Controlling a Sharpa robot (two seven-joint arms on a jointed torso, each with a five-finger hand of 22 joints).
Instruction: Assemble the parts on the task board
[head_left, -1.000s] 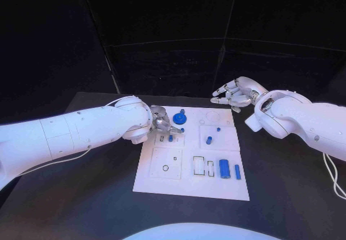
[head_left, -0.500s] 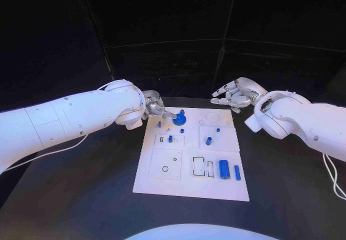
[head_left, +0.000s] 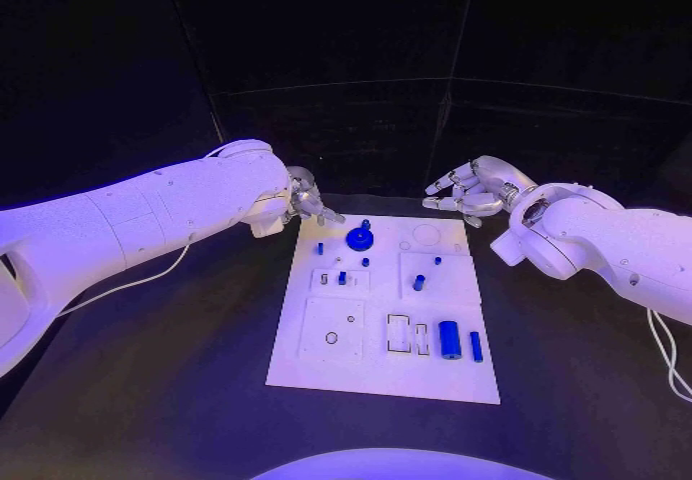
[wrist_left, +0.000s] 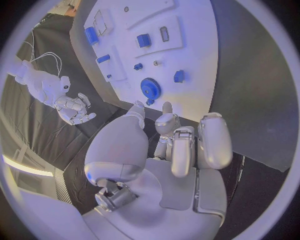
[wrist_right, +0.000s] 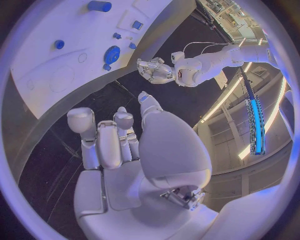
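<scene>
Task board lies mid-counter, its blue gear resting near the far edge. Left hand hovers beside that edge, fingers spread, holding nothing; right hand hangs empty, fingers apart.

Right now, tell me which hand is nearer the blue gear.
Left. The left hand hovers just beyond the blue gear, off the board's far corner; the right hand hangs farther off.
</scene>
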